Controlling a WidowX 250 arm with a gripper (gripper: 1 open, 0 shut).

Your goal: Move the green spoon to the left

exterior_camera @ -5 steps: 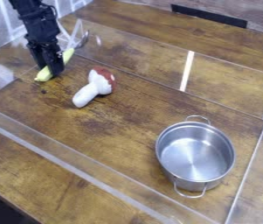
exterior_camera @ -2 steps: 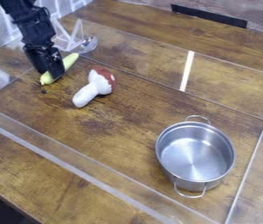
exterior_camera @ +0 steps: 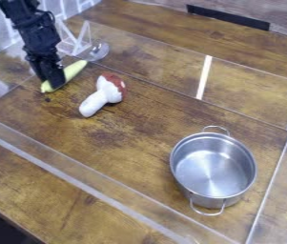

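A: Where is the green spoon point(exterior_camera: 67, 75) lying?
B: It is resting on the wooden worktop point(exterior_camera: 146, 143), its long axis running diagonally beneath the black jaws point(exterior_camera: 51, 83); their opening is not discernible.
A: Adjacent items?
B: A red-capped white mushroom toy point(exterior_camera: 104, 96) is lying just beside it.

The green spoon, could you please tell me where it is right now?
In the camera view, the green spoon lies at the upper left, right by the robot's fingers, just left of the red-capped mushroom toy.
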